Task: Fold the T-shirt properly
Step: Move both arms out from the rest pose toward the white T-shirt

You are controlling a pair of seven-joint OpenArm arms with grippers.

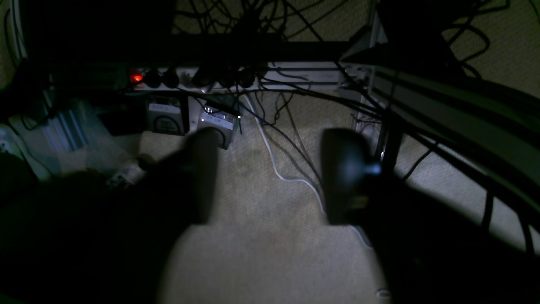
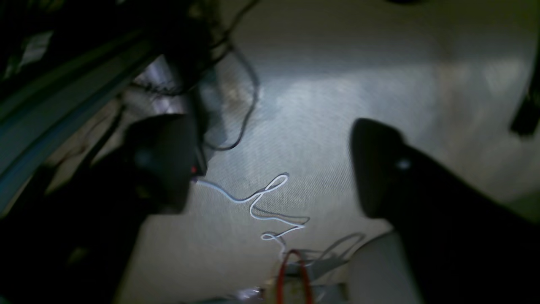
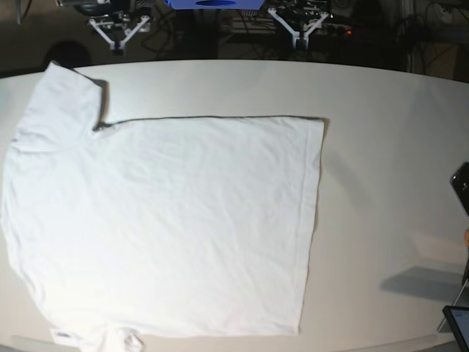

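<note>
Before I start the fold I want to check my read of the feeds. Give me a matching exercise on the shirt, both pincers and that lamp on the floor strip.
Things:
1. T-shirt
2. left pincer
3. right pincer
4. switch light

States:
A. glowing red
B. spread flat on the table
C. open, above a looped white cable
D. open, pointing toward the power strip

Pairs: 1-B, 2-D, 3-C, 4-A
</note>
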